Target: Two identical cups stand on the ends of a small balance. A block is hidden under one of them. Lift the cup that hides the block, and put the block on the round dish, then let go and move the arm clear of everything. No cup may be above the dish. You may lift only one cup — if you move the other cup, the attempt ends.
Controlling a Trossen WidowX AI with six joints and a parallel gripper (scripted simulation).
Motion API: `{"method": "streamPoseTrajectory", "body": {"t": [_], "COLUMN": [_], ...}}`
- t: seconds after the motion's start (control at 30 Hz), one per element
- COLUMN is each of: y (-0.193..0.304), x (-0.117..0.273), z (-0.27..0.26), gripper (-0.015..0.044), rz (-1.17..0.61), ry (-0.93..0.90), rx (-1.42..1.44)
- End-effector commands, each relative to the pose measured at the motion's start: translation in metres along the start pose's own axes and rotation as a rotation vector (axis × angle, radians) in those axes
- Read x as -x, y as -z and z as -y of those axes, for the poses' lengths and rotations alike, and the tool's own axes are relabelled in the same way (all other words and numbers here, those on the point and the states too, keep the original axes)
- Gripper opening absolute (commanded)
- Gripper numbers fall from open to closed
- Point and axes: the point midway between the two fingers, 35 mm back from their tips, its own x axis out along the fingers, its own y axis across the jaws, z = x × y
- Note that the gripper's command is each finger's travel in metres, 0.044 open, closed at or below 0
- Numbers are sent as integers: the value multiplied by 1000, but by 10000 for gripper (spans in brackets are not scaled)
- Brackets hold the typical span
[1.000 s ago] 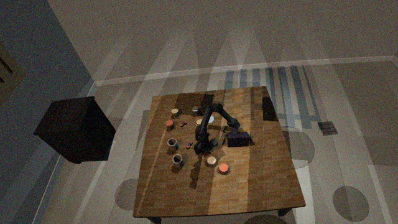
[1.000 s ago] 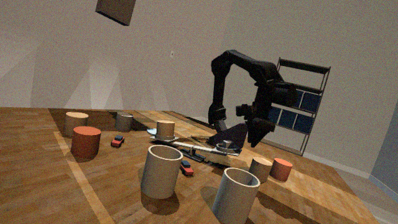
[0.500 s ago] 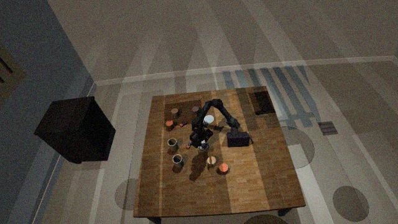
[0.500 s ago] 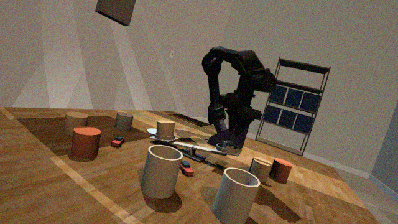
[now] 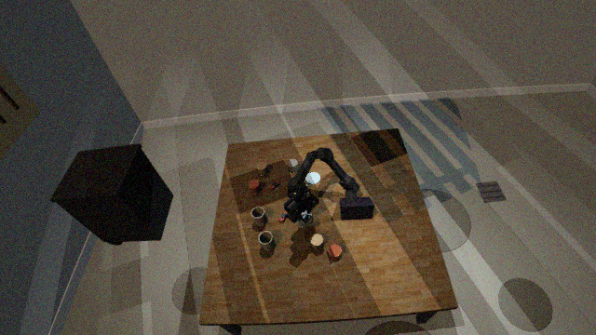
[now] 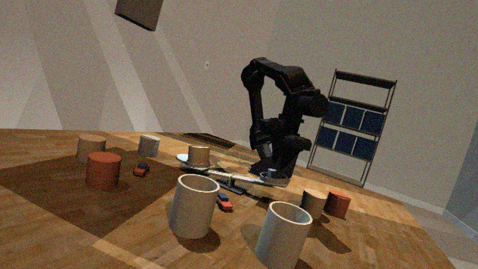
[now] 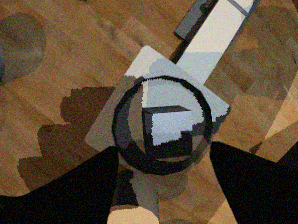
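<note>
The balance beam stands on the table. On its near end, a small blue-grey block sits uncovered inside a dark round rim. A tan cup stands on the other end. A matching tan cup stands on the table beside a red one. The pale round dish lies beyond the occupied end. My gripper is partly open and empty, above the block, with a fingertip to either side of the rim in the wrist view.
Two tall grey open cups stand in front of the balance. A red cylinder stands beside the tan cup. A toy car lies near the balance. Another red cylinder, a tan one and a grey one stand farther off.
</note>
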Motion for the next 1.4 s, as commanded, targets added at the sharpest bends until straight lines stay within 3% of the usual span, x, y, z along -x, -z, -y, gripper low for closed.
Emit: {"method": "streamPoseTrajectory", "body": {"t": [0.0, 0.6, 0.67, 1.13, 1.27, 1.37], "y": [-1, -1, -1, -1, 1, 3], "x": [-9, -36, -36, -36, -32, -21], "z": [2, 3, 3, 3, 1, -1], "gripper": [260, 260, 208, 114, 9, 0], "rz": [5, 6, 6, 6, 7, 6], "ry": [9, 10, 10, 10, -11, -23], "rx": [9, 9, 9, 9, 32, 44]}}
